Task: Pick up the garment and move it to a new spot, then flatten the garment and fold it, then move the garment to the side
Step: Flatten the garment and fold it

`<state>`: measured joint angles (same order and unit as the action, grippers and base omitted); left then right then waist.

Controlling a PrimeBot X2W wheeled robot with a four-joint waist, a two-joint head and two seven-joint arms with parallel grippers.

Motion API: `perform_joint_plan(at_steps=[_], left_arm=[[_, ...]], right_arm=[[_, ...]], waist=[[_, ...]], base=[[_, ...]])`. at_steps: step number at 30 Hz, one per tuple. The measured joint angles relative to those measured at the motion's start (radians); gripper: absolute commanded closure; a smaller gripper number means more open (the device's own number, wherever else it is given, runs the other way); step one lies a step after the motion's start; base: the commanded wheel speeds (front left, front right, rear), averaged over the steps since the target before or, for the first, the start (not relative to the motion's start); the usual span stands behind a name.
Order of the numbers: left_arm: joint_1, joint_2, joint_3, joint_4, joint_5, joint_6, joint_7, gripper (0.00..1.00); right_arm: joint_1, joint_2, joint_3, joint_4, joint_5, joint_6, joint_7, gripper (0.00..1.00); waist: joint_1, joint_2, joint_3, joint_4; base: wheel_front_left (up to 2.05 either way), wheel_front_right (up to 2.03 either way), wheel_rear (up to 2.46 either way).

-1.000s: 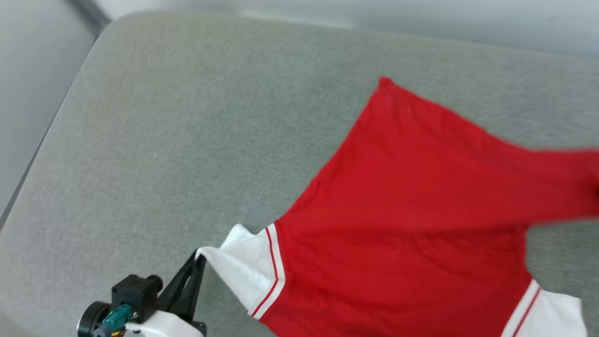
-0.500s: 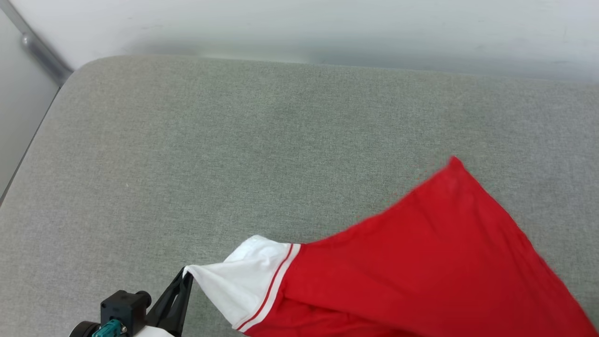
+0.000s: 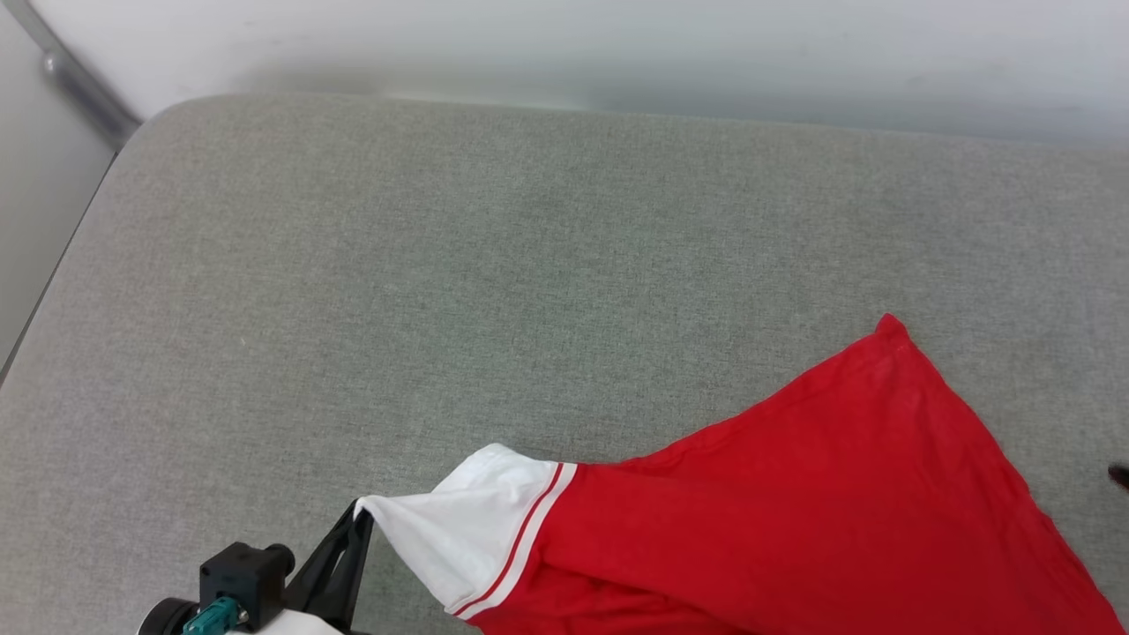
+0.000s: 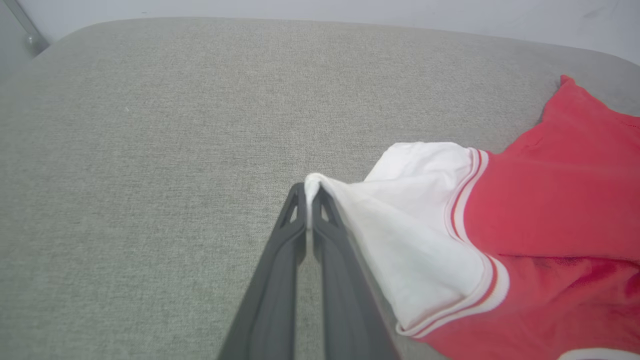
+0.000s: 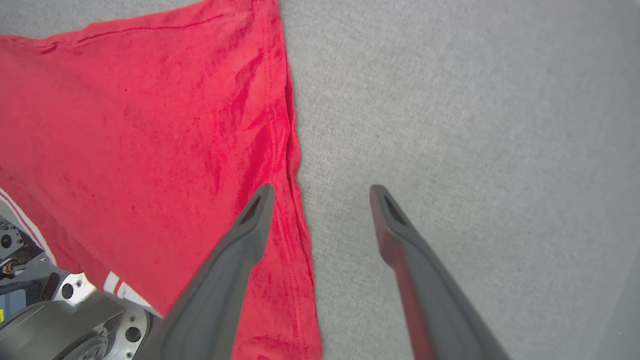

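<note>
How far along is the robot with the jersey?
Done: the jersey lies on the grey pad, partly spread. In hand: the left gripper is shut on the tip of the white sleeve, and the right gripper is open over the red edge, holding nothing. Left: flattening looks unfinished, since the cloth is creased and askew. No fold is made, and the move aside comes last.
</note>
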<state>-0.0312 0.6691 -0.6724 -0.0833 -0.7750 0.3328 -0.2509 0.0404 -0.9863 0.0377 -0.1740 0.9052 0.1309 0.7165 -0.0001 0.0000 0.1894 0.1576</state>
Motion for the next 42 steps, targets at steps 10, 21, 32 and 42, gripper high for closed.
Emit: perform_joint_plan(at_steps=[10, 21, 32, 42], left_arm=[[-0.073, -0.024, -0.016, 0.001, 0.03, -0.024, 0.001, 1.0], [-0.15, -0.076, -0.026, 0.008, 0.068, -0.043, -0.005, 1.0], [-0.163, -0.096, -0.014, 0.028, 0.077, -0.053, -0.008, 1.0], [-0.176, -0.066, 0.007, 0.026, 0.092, -0.07, -0.008, 1.0]], right_arm=[[-0.459, 0.02, 0.249, 0.012, -0.086, 0.0, 0.236, 0.0], [-0.808, 0.219, 0.518, 0.34, -0.226, 0.0, 0.328, 0.0], [-0.85, 0.227, 0.672, 0.468, -0.184, -0.002, 0.232, 1.0], [-0.858, 0.241, 0.683, 0.5, -0.103, 0.0, -0.019, 1.0]], waist=[[0.0002, 0.0, 0.069, 0.037], [0.0003, 0.0, 0.19, 0.104], [0.0002, 0.0, 0.22, 0.123], [0.0002, 0.0, 0.116, 0.088]], base=[[0.0, 0.0, 0.0], [0.0, 0.0, 0.0], [0.0, 0.0, 0.0], [0.0, 0.0, 0.0]])
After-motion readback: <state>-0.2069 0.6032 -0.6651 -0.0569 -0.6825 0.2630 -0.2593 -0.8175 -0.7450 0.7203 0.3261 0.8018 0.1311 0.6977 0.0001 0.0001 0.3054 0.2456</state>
